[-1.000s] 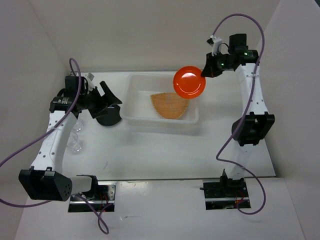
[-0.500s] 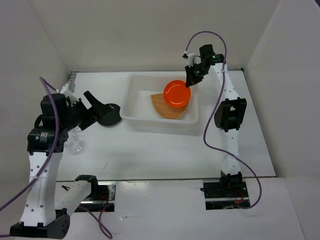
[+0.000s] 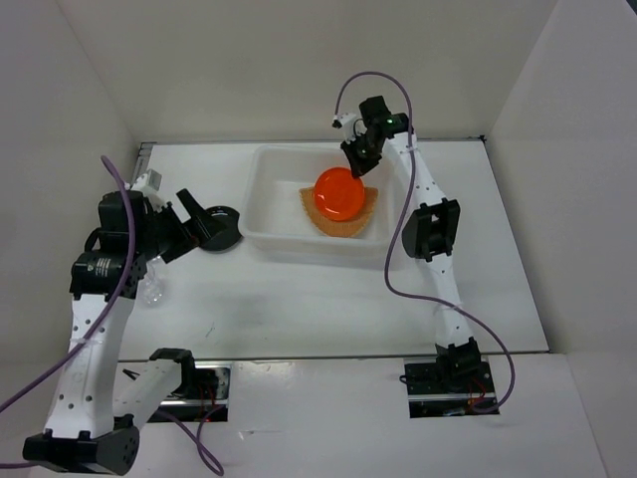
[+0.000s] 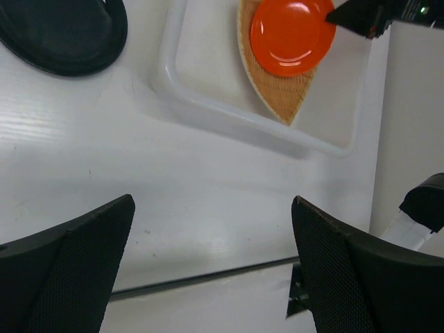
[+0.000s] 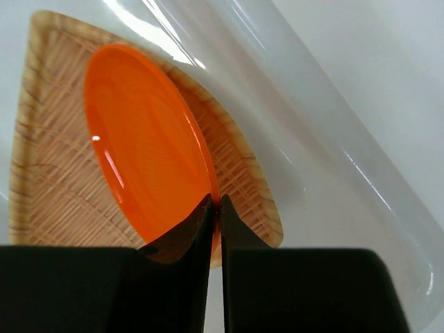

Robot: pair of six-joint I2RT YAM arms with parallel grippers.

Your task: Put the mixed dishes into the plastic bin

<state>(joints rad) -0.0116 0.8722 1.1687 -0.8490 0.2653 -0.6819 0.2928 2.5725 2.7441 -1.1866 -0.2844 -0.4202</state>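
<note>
**Orange plate (image 3: 338, 193) pinched in right tool (image 3: 356, 165), over the plastic bin (image 3: 265, 235)**

Plate sits at the tip of the right tool, inside the bin's outline, toward its right end. Right tool is closed down to a sliver on the plate's rim. Right wrist view shows both fingers (image 5: 187, 229) clamped on the near edge, with the plate tilted away from the camera. Directly below lies the tan woven basket tray (image 3: 346, 225), flat on the bin floor. Can't tell whether the plate's low edge touches the tray.

Left tool (image 3: 197, 215) stands wide, nothing between its fingers, hovering over the tabletop (image 3: 299, 299) left of the bin. Black plate (image 3: 223, 231) lies on the tabletop just beside the bin's left wall. In the top view it is right next to the left tool's tips, but contact isn't readable. Left wrist view puts the plate at the top-left corner, well off the line between the fingers. One clear cup (image 3: 151, 290) shows on the tabletop by the left arm, partly hidden behind it.
</note>
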